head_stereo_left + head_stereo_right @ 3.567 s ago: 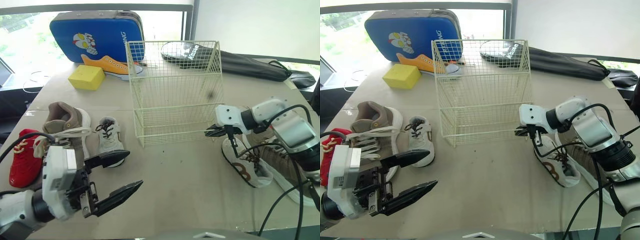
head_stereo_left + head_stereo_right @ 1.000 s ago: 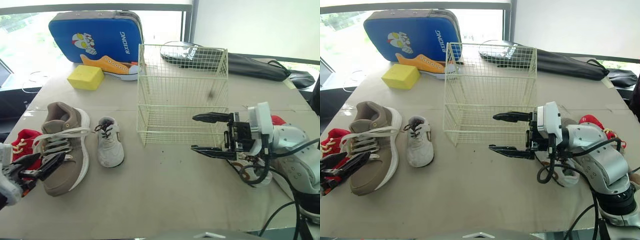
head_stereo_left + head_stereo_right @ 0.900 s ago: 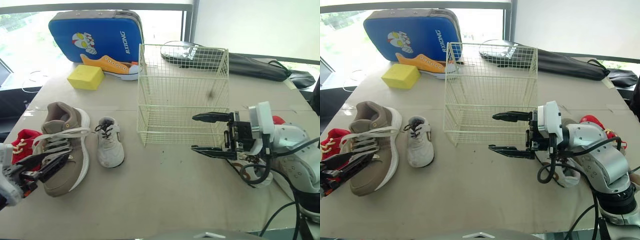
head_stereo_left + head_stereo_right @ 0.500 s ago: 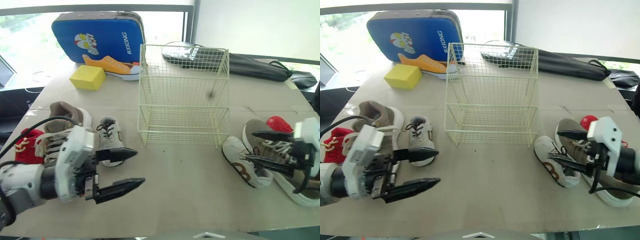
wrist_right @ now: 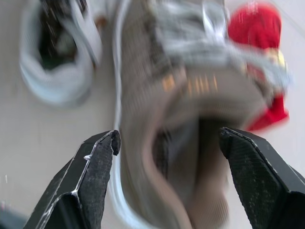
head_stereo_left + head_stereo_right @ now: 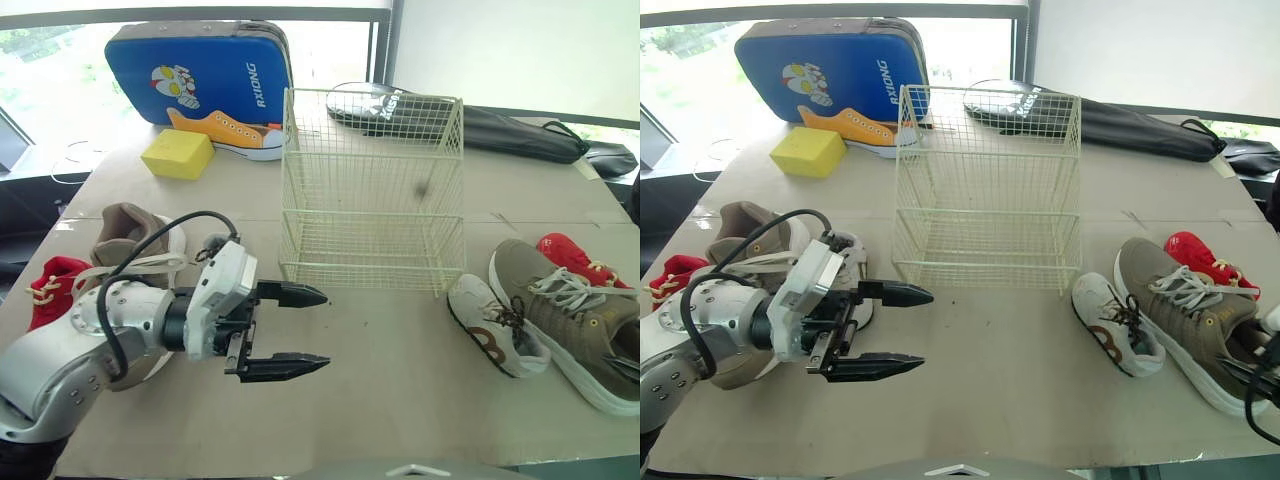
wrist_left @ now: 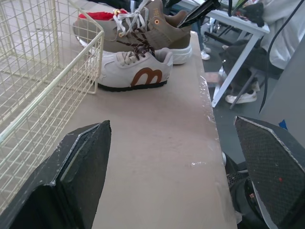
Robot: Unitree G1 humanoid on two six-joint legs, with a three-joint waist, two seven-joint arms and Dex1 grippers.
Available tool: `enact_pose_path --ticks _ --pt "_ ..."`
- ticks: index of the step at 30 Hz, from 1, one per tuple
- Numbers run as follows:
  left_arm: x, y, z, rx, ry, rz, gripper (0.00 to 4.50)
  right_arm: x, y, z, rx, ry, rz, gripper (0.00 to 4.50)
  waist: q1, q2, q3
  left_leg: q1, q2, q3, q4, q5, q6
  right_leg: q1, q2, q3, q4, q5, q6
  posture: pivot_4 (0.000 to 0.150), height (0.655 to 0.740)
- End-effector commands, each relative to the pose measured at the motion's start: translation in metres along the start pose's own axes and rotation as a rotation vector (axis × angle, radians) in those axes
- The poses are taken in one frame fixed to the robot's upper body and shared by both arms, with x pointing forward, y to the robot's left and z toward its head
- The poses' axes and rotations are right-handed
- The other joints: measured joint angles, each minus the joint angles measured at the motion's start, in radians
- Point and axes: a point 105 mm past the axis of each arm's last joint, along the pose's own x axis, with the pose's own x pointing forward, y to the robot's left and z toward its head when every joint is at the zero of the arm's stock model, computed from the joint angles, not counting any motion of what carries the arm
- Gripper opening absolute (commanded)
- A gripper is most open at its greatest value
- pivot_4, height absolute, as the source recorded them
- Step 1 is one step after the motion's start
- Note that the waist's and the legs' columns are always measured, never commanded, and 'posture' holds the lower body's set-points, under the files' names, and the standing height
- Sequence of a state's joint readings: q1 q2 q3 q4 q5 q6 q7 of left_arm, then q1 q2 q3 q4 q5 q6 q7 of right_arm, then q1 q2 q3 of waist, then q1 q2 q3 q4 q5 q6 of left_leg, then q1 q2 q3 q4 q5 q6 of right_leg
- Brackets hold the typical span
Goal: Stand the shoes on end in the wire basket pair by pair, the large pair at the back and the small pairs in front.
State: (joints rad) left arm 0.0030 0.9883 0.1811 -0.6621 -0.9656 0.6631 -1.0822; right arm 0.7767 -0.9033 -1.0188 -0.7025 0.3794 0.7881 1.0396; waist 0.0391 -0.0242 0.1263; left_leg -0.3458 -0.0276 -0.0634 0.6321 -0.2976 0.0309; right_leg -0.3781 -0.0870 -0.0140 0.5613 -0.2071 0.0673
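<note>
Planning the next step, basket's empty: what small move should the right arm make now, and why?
Probably lower the right gripper and close on the heel collar of the large brown shoe. Its open fingers straddle that shoe's opening, the wire basket is empty, and the large pair belongs at the back, so likely goes first. The left gripper hangs open, empty.

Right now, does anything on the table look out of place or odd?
Nothing is spilled or damaged, but every pair is split. The left tan shoe, left white shoe and left red shoe lie on one side of the wire basket, the right tan shoe, right white shoe and right red shoe on the other. The basket stands upright and empty.
</note>
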Motion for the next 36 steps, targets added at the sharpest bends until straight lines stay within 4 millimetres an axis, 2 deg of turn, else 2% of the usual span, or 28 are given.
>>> enact_pose_path --ticks 1,5,8,15,20,24,28,36 --pt "0.004 -0.003 0.001 0.038 -0.018 -0.027 4.5 -0.023 -0.012 -0.006 0.033 0.0 -0.071 3.44 0.0 0.001 0.0 0.0 0.001 0.0 0.0 0.0 0.0 0.0 0.0 0.0 -0.001 0.0 0.0 0.15 0.74" --pt "0.005 -0.001 -0.003 0.039 -0.028 -0.045 4.5 -0.042 0.001 -0.025 0.126 0.042 -0.014 3.44 0.008 0.0 0.0 -0.001 0.002 -0.001 0.0 0.0 0.001 0.001 -0.001 0.0 -0.003 0.0 0.0 0.15 0.74" --pt "0.007 0.004 -0.005 0.047 -0.041 -0.05 4.5 -0.045 0.005 -0.031 0.183 0.049 -0.002 3.44 0.003 0.001 0.0 -0.002 0.004 -0.001 0.0 -0.001 0.001 0.001 -0.002 0.001 -0.003 0.0 0.0 0.15 0.74" --pt "0.014 0.007 -0.006 0.06 -0.064 -0.067 4.5 -0.032 0.003 -0.046 0.226 0.028 -0.021 3.44 -0.002 0.002 0.002 -0.006 0.007 0.002 0.0 -0.001 0.0 0.0 -0.003 0.001 -0.004 0.0 0.0 0.15 0.74" --pt "0.015 0.005 -0.003 0.066 -0.075 -0.076 4.5 -0.021 0.002 -0.053 0.249 0.021 0.005 3.44 0.001 0.003 0.001 -0.003 0.007 0.001 0.0 -0.001 0.001 0.0 -0.002 -0.001 -0.004 0.0 0.0 0.15 0.74" --pt "0.017 0.003 -0.002 0.067 -0.079 -0.08 4.5 -0.013 0.001 -0.049 0.265 -0.015 0.041 3.44 0.001 0.003 0.001 -0.001 0.005 0.002 0.0 -0.001 0.001 0.001 -0.002 0.0 -0.004 0.0 0.0 0.15 0.74" --pt "0.017 0.002 -0.003 0.061 -0.079 -0.079 4.5 -0.01 0.003 -0.049 0.289 -0.017 0.062 3.44 0.002 0.002 0.0 -0.001 0.005 0.002 0.0 0.0 0.001 0.001 -0.002 0.0 -0.003 0.0 0.0 0.15 0.74" --pt "0.016 -0.001 -0.005 0.053 -0.073 -0.077 4.5 -0.006 -0.004 -0.064 0.349 0.026 -0.006 3.44 0.001 0.003 0.0 -0.001 0.005 0.002 0.001 0.0 0.001 0.001 -0.002 0.0 -0.003 0.0 0.0 0.15 0.74"
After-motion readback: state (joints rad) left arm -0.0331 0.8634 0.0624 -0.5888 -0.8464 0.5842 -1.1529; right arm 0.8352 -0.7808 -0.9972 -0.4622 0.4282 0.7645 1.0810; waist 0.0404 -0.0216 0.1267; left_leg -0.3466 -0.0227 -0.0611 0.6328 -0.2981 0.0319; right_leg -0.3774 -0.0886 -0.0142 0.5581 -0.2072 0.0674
